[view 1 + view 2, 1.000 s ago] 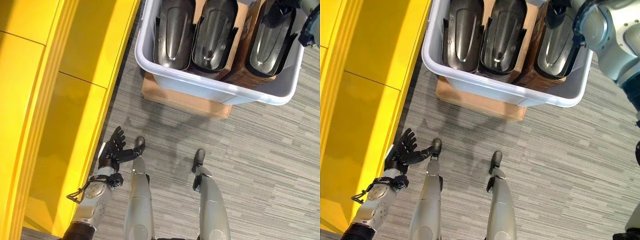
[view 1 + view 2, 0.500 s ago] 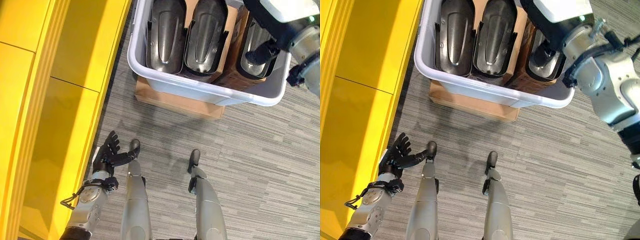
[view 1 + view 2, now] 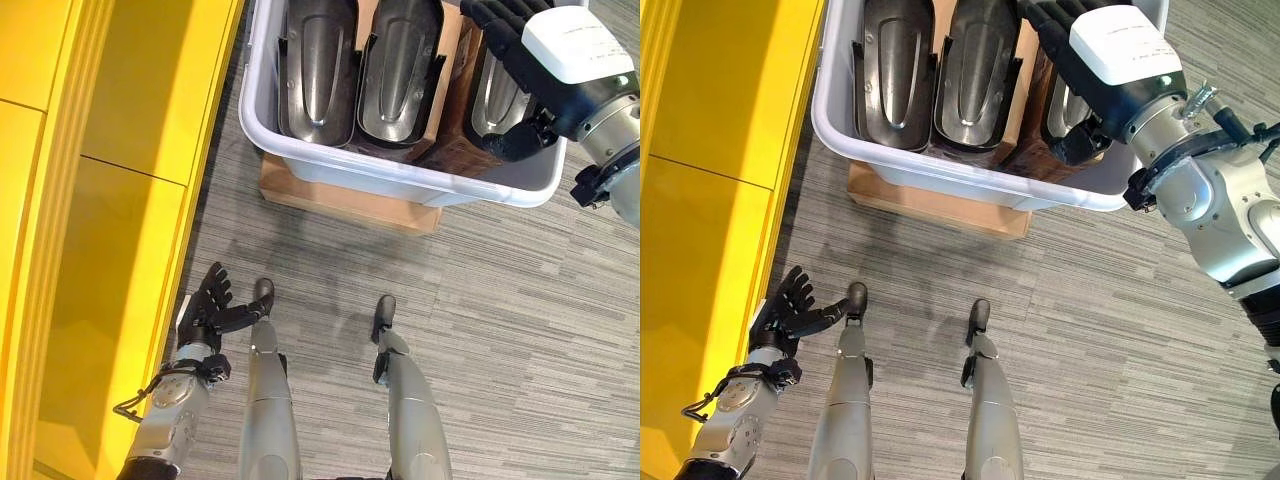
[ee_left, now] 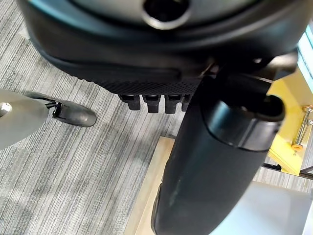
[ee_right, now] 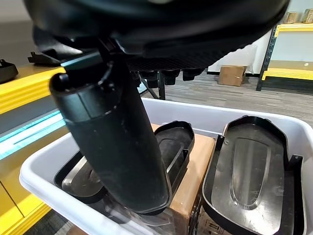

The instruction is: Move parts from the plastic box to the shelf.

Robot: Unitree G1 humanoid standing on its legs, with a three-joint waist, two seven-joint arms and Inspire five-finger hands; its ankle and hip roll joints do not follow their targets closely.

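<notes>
A pale grey plastic box (image 3: 400, 176) stands on the floor ahead, holding three dark, shiny shell-shaped parts side by side: a left part (image 3: 315, 65), a middle part (image 3: 398, 60) and a right part (image 3: 497, 98). My right hand (image 3: 548, 100) hangs over the right part with its fingers straight and its thumb (image 5: 117, 147) pointing down into the box; nothing is in its grasp. Two parts (image 5: 257, 166) show past that thumb. My left hand (image 3: 210, 305) is low at the left, open with fingers spread, beside the yellow shelf (image 3: 110, 200).
The box rests on a flat cardboard base (image 3: 340, 200), and brown cardboard dividers (image 3: 450, 60) stand between the parts. The yellow shelf runs along the whole left side. Grey striped carpet (image 3: 520, 320) lies between me and the box.
The view has shifted, bringing the box slightly further left. My right hand has drawn back from the box's far right corner and now sits above the right part. The left hand keeps its pose.
</notes>
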